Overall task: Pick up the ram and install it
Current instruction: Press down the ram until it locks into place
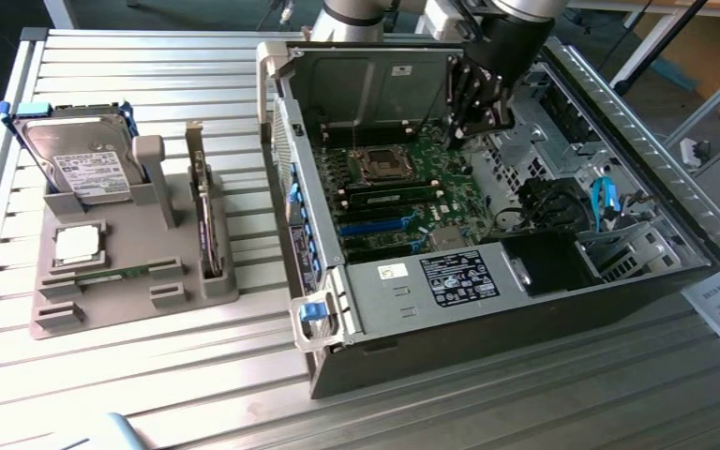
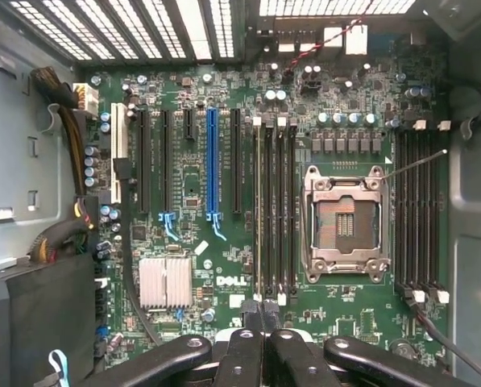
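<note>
My gripper (image 1: pixel 464 136) hangs inside the open computer case (image 1: pixel 660 234), above the far part of the green motherboard (image 1: pixel 426 202). In the wrist view its fingers (image 2: pixel 242 355) are pressed together, so the gripper (image 2: pixel 264 332) is shut with nothing between them. It lines up with the memory slots (image 2: pixel 274 210) beside the empty processor socket (image 2: pixel 343 219). One slot holds a thin board (image 2: pixel 260 210) seen edge-on. A narrow green ram stick (image 1: pixel 116 275) lies at the front of the grey fixture, far from the gripper.
The grey fixture (image 1: pixel 53 323) on the exterior view's left also carries a silver hard drive (image 1: pixel 85 164), a square silver processor chip (image 1: pixel 76 244) and an upright card (image 1: pixel 210 225). Cable bundles (image 2: pixel 67 161) and the power supply (image 1: pixel 460 277) crowd the case.
</note>
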Action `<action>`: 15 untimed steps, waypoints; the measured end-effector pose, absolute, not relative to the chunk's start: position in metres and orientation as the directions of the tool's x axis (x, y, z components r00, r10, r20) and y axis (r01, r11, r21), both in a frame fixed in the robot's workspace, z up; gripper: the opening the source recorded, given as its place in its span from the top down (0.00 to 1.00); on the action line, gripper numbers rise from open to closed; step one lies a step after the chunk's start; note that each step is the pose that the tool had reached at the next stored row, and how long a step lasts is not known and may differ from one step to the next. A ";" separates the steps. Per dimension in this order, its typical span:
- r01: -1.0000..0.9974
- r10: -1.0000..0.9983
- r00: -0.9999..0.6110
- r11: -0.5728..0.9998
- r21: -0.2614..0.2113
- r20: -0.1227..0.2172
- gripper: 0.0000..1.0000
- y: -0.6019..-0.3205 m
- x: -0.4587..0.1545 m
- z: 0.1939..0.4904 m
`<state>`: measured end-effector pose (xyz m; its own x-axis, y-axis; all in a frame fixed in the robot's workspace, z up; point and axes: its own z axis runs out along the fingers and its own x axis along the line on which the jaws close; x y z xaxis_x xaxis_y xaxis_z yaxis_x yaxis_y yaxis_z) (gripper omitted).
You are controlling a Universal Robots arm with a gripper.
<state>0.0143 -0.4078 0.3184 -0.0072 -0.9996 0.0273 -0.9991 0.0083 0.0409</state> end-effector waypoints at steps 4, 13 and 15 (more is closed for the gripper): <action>-0.999 -1.000 -0.007 0.008 0.041 0.027 0.89 -0.408 0.014 0.309; -0.999 -1.000 -0.007 0.008 0.041 0.027 0.89 -0.408 0.014 0.295; -0.999 -1.000 -0.007 0.008 0.041 0.027 0.89 -0.408 0.014 0.289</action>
